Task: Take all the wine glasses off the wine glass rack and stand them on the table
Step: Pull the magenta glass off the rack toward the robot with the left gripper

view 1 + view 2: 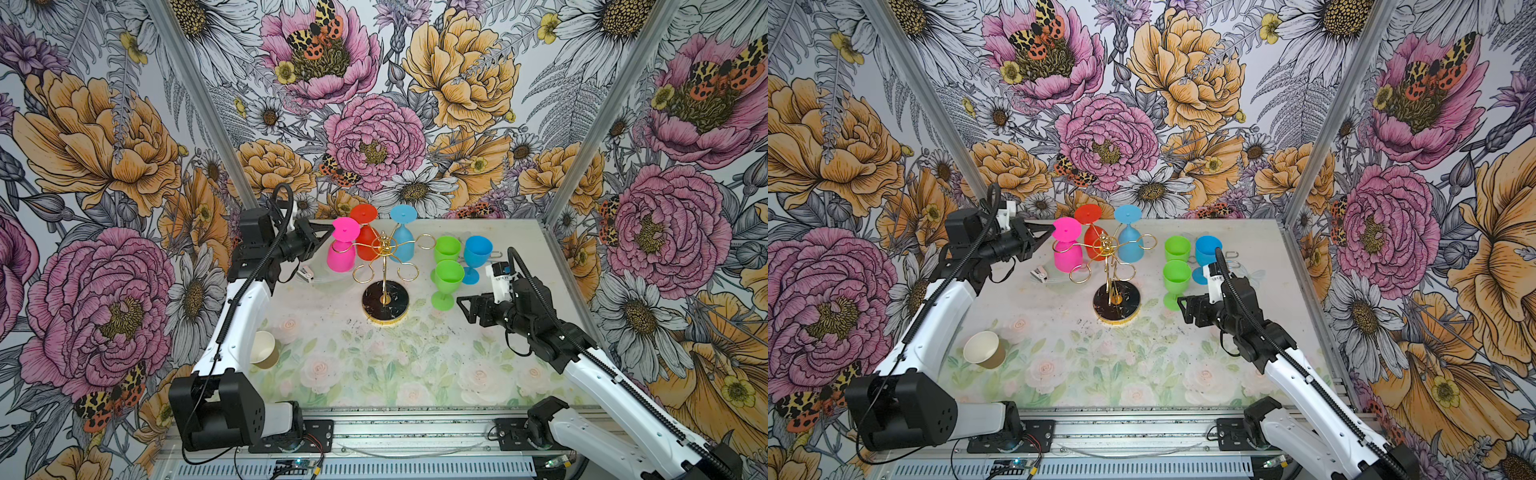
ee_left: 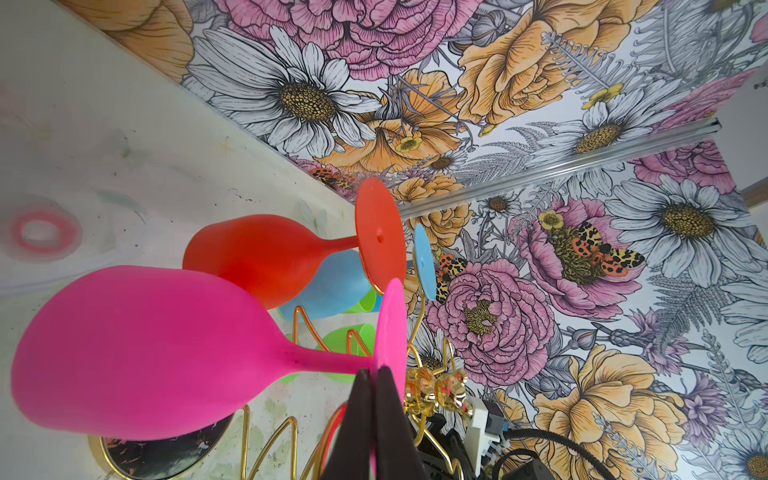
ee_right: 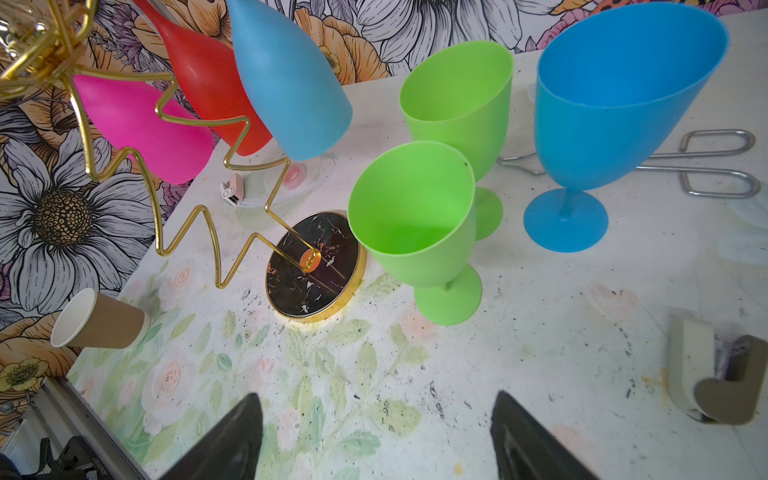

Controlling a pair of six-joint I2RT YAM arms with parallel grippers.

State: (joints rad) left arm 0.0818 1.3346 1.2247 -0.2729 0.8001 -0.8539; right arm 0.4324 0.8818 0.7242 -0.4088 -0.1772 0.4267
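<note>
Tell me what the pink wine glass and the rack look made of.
Pink wine glass: likely plastic, matte; opaque, even colour, no sparkle.
Wine glass rack: thin metal wire, shiny gold finish; base black, marble-patterned, gold-rimmed, possibly stone or imitation.

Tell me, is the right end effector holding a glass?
No, the right end effector stands open and empty, short of the nearest green glass.

Three walls (image 1: 415, 104) carry large floral wallpaper with moths. Bare metal posts (image 1: 202, 102) mark the corners. The counter (image 1: 415, 365) has a pale, scuffed rose print.
</note>
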